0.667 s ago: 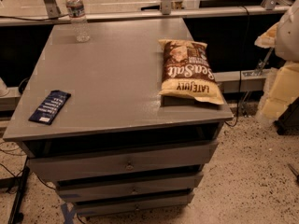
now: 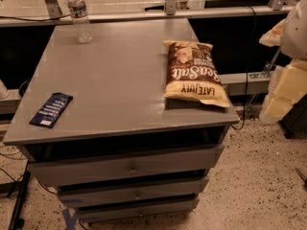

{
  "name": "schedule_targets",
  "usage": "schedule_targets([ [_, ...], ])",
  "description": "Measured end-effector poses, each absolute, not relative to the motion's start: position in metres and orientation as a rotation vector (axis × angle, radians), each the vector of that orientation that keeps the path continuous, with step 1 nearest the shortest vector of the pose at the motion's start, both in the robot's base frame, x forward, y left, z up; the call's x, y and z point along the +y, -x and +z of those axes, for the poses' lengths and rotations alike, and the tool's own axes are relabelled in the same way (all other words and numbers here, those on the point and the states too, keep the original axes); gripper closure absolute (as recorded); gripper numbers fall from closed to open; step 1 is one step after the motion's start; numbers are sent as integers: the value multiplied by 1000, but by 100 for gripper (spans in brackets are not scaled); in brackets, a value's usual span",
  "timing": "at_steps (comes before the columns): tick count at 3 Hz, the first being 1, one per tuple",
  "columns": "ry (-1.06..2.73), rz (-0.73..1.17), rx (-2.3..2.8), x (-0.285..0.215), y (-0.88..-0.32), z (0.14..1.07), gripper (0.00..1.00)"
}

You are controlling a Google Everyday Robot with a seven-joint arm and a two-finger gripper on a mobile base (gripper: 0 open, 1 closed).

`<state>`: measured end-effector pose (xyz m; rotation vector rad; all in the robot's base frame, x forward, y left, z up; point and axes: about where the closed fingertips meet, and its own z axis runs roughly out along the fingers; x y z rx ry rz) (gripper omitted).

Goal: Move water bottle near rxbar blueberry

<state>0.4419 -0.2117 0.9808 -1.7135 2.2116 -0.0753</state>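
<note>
The upright water bottle (image 2: 79,16), standing at the far edge of the counter (image 2: 120,80) well apart from the rxbar blueberry (image 2: 51,109), could be toppled by a long reach from the gripper (image 2: 287,87), which is held off to the right with its opening not discernible.

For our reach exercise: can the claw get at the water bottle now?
Probably yes: the claw hangs right of the table, and the water bottle stands alone at its far-left corner.

The right-hand chip bag (image 2: 194,73) reads "Sea Salt" and "LATE JULY". The gripper (image 2: 288,86) hangs at the right edge.
</note>
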Motion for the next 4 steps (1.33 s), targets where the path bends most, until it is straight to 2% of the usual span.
schedule_targets([
  [2,1679,56,2064,-107,-533,989,0],
  [4,1497,308,1917,11,-644,981,0],
])
